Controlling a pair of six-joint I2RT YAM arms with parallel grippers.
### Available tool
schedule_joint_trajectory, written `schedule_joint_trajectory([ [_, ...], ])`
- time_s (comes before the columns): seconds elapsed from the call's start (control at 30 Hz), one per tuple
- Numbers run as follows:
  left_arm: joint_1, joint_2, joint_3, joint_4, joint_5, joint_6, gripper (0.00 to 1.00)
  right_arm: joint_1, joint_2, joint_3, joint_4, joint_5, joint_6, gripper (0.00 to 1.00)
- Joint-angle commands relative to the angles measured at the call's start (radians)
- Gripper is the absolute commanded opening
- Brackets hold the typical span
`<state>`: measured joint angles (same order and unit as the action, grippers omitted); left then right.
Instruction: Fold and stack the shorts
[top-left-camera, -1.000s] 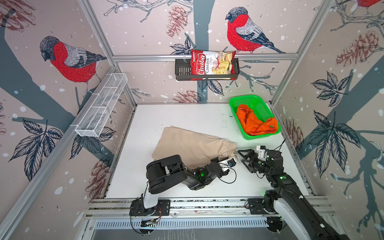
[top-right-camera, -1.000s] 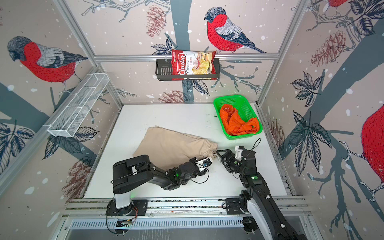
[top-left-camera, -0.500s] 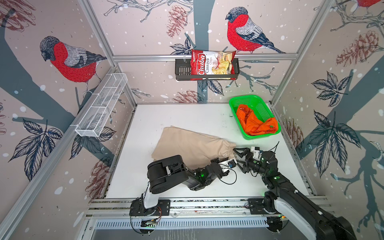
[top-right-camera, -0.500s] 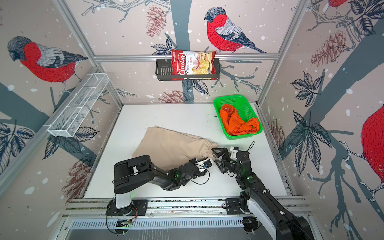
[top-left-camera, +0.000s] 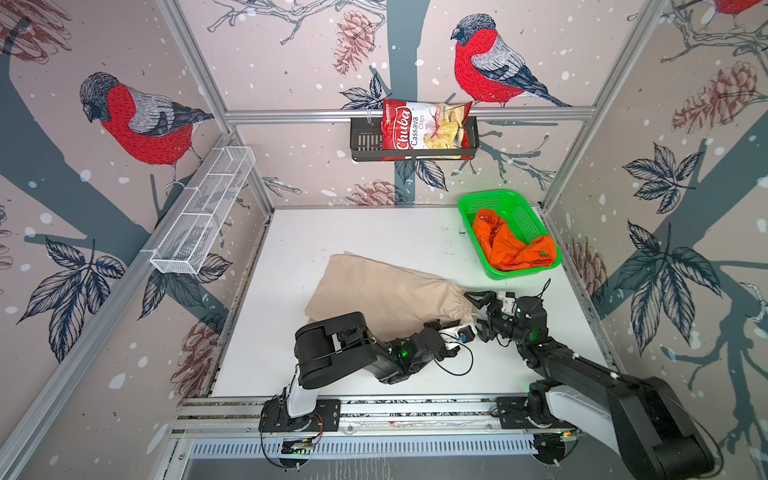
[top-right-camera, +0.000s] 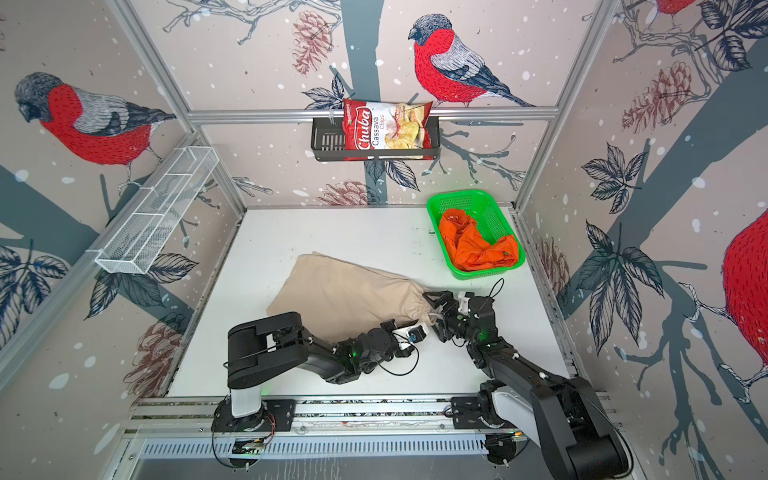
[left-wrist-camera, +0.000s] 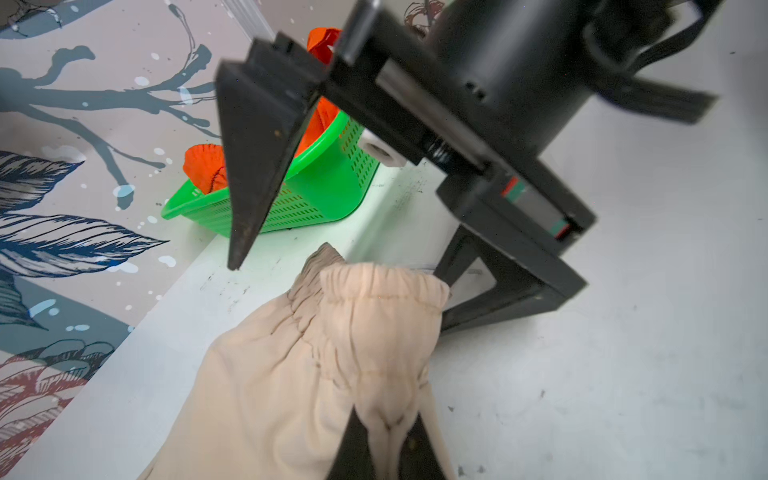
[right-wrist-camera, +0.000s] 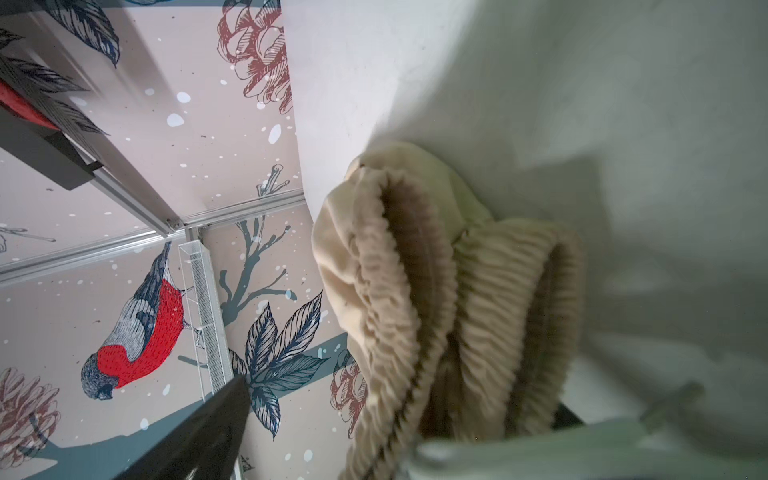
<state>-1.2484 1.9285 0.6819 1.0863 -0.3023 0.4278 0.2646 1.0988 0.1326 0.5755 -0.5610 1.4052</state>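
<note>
left pincer (left-wrist-camera: 385, 415): soft beige cloth shorts (top-left-camera: 386, 291) are pinched in it | right pincer (left-wrist-camera: 336, 270): spread wide about their waistband (left-wrist-camera: 374, 286), nothing held | beyond: red bag (top-left-camera: 424, 129) marked "Chuba Cassava Chips"

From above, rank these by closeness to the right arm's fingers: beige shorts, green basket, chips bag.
1. Beige shorts: waistband at the right gripper.
2. Green basket: behind it, right side.
3. Chips bag: high on back wall.
</note>
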Motion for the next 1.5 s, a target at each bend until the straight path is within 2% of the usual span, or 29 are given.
schedule_joint_trajectory([
  [0.0,-0.007,-0.012,-0.009,0.014,0.056,0.028,0.36,-0.011,0.057,0.016,0.103,-0.066,-0.027,0.96],
  [0.1,-0.008,-0.026,-0.026,0.003,0.067,0.026,0.47,-0.015,0.073,0.028,0.079,-0.067,-0.059,0.93],
  [0.2,-0.008,-0.046,-0.049,-0.003,0.070,0.013,0.53,-0.031,0.085,0.023,0.061,-0.072,-0.084,0.88],
  [0.5,-0.007,-0.125,-0.108,-0.057,0.039,-0.104,0.60,-0.025,0.117,0.002,0.038,-0.092,-0.164,0.70],
  [0.6,-0.007,-0.163,-0.100,-0.142,0.019,-0.146,0.63,-0.031,0.149,-0.019,0.066,-0.114,-0.193,0.62],
  [0.7,-0.006,-0.188,-0.076,-0.236,-0.054,-0.181,0.67,-0.031,0.208,-0.009,0.083,-0.138,-0.227,0.54],
  [0.87,-0.007,-0.232,-0.028,-0.404,-0.175,-0.222,0.72,-0.015,0.213,0.071,-0.090,-0.088,-0.378,0.41],
  [1.0,0.014,-0.262,-0.010,-0.503,-0.214,-0.278,0.74,-0.011,0.191,0.145,-0.257,-0.038,-0.480,0.30],
  [1.2,0.113,-0.326,0.056,-0.740,-0.107,-0.475,0.76,-0.010,0.122,0.281,-0.507,0.067,-0.621,0.21],
  [1.47,0.234,-0.447,0.052,-0.852,0.056,-0.652,0.75,-0.009,0.100,0.515,-0.848,0.232,-0.838,0.17],
])
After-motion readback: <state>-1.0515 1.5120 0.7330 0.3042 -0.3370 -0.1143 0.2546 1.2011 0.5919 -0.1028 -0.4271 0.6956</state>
